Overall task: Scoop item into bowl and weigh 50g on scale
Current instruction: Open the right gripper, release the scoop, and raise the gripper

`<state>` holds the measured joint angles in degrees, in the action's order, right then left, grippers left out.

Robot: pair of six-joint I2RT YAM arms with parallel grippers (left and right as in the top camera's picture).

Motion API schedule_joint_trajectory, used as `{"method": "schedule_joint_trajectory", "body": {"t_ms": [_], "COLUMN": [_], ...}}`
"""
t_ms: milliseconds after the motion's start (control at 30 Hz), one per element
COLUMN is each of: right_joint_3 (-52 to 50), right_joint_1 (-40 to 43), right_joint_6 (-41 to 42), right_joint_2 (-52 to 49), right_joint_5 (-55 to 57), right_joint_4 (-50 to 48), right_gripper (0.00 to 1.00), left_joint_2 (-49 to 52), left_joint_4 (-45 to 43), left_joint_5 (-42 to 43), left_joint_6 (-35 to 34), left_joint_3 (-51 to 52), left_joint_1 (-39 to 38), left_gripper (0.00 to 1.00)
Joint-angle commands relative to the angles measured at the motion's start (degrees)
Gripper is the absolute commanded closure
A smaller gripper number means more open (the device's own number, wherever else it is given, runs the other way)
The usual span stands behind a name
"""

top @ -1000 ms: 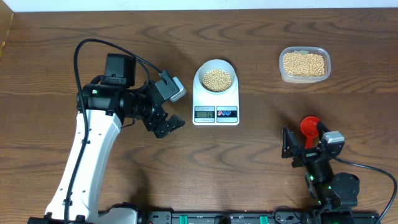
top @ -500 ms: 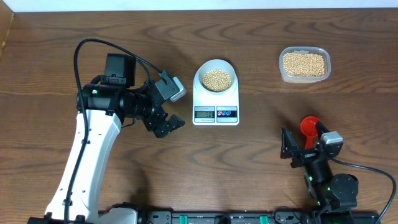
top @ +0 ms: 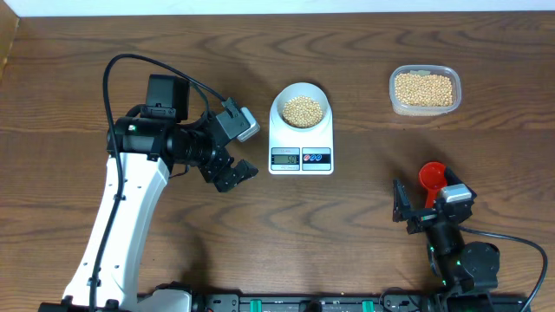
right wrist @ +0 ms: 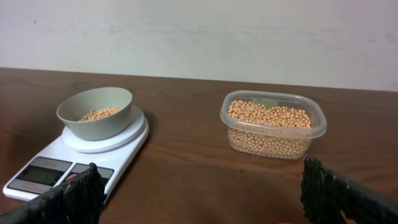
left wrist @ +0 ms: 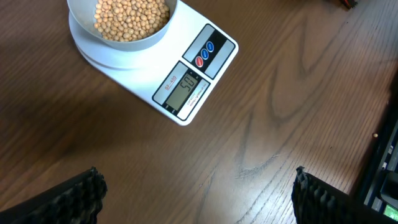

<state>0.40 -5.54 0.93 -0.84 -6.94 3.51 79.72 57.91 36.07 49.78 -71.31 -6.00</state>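
1 bowl on 1 scale, 1 tub; left fingers, right fingers spread.

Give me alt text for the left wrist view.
A pale bowl of tan beans sits on a white digital scale at upper left, its display seemingly reading 50. Below, the left gripper, dark fingertips at the lower corners, is wide open above the wooden table, holding nothing.

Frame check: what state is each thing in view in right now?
scale: on, display seems to read 50.
bowl: on the scale, part-filled with beans.
tub: uncovered, nearly full of beans.
scoop: empty, lying loose, not gripped.
left gripper: fingers open, empty.
right gripper: fingers open, empty.
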Motion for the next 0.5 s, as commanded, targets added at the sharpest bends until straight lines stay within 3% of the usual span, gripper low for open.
{"method": "schedule_joint_trajectory", "body": {"t_ms": [0, 333, 467], "right_joint_3": [-0.11, -0.11, -0.09], "right_joint_1": [-0.52, -0.52, -0.52], "right_joint_6": [-2.34, -2.64, -7.41], "right_joint_2": [0.57, 0.57, 0.57], "right_joint_5": [0.63, 1.53, 1.49], "right_joint_4": [0.22, 0.37, 0.37], "right_gripper": [0.01, 0.01, 0.01], "left_joint_2": [-0.74, -0.74, -0.74], "left_joint_4": [0.13, 0.13, 0.13], "left_joint_5": [0.37, 0.35, 0.35], "left_joint_6": [0.74, 0.72, 0.72], "left_joint_3": [-0.87, -0.87, -0.87], "left_joint_1": [0.26, 0.26, 0.26], "left_gripper": [0.02, 0.02, 0.02]}}
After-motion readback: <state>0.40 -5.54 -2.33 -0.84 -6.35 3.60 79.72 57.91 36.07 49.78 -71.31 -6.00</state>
